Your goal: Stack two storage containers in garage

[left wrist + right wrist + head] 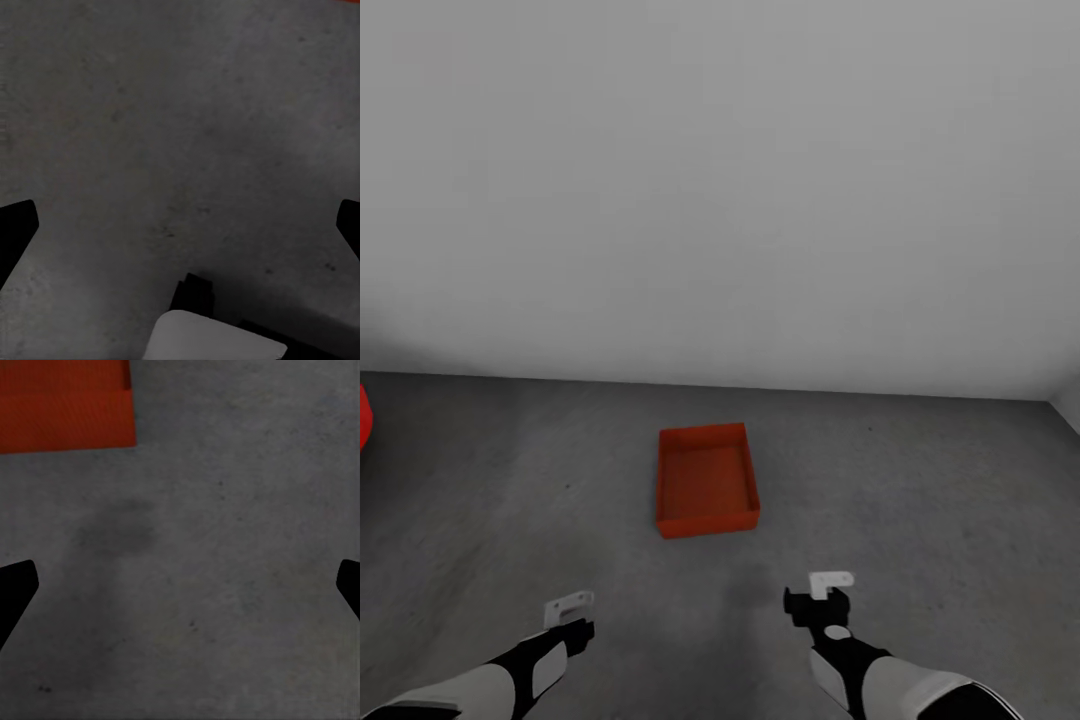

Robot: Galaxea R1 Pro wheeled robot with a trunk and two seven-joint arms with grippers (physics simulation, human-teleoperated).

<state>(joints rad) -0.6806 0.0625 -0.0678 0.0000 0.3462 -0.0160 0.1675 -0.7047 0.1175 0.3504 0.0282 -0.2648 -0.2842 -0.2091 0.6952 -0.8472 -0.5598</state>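
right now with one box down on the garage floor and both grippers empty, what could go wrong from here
Only one storage container sits on the concrete floor; the stack still lacks its partner. The left gripper and right gripper hang open just short of it, so driving forward could nudge it. It lies slightly askew to the wall, so the second box might seat crooked.

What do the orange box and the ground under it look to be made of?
Storage container: probably rigid plastic, matte; uniform orange-red, thin straight walls, no sheen. Being a render, that's uncertain. Floor: looks like rough concrete, dark grey, mottled and speckled, no gloss.
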